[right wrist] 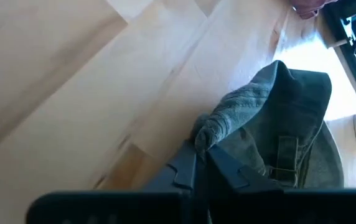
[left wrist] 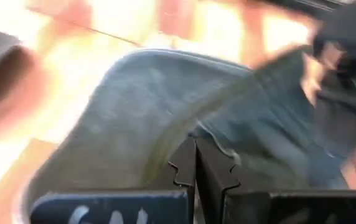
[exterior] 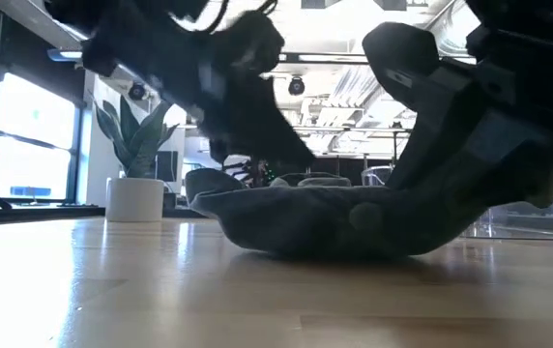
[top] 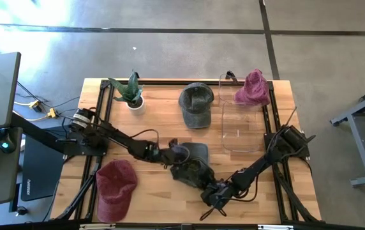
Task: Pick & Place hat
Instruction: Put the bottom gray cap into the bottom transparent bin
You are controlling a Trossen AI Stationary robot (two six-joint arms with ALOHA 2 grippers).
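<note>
A dark grey cap (top: 194, 163) lies at the middle of the table, toward the near edge; in the low view its underside (exterior: 334, 237) is on the wood. My left gripper (top: 177, 153) comes in from the left and is shut on nothing, just above the cap. My right gripper (top: 203, 184) comes in from the near right and is shut on the cap's near side. Both wrist views show the cap close up, the left wrist view (left wrist: 140, 112) and the right wrist view (right wrist: 277, 124). My left gripper holds nothing between its two fingers, above where the brim meets the crown (left wrist: 181, 134). The fingers (left wrist: 184, 165) come at it slanting down from the table's left. The cap's underside is on the table. My right gripper pinches a bunched fold of the crown's edge (right wrist: 212, 130) between its two fingers, beside the back strap and buckle (right wrist: 284, 162). The fingers (right wrist: 181, 168) come in low from the table's near right. The cap stays on the table.
A red cap (top: 115, 185) lies at the near left, a grey cap (top: 196, 105) at the far middle. A magenta hat (top: 253, 88) sits at the far end of a clear bin (top: 240, 128). A potted plant (top: 131, 94) stands at the far left.
</note>
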